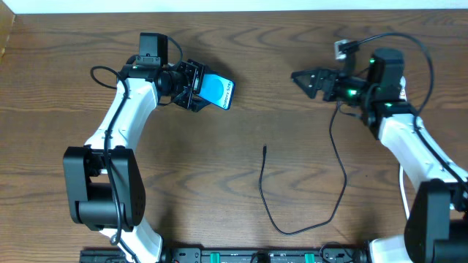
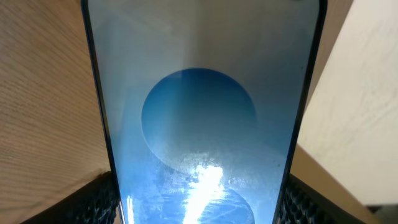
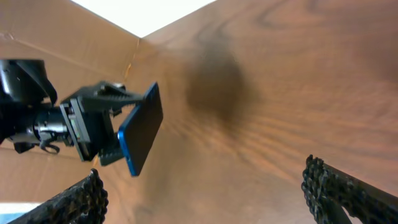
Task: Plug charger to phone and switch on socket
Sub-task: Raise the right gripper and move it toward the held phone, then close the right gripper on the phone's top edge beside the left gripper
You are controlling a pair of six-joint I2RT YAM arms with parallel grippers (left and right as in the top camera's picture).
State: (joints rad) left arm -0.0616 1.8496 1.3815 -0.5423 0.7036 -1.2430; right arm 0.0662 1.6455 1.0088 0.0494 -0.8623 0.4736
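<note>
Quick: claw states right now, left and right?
Left claw: closed on the phone.
Right claw: open, holding nothing.

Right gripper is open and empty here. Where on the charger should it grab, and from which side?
Probably the charger just behind its connector tip, with the right gripper coming straight down, fingers across the cable: that end lies flat, straight and free on the table.

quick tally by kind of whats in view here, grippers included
phone: 1
black cable: 1
grippers: 2, the left gripper shut on the phone, the right gripper open and empty
white power strip with its cord: 1
total: 5
</note>
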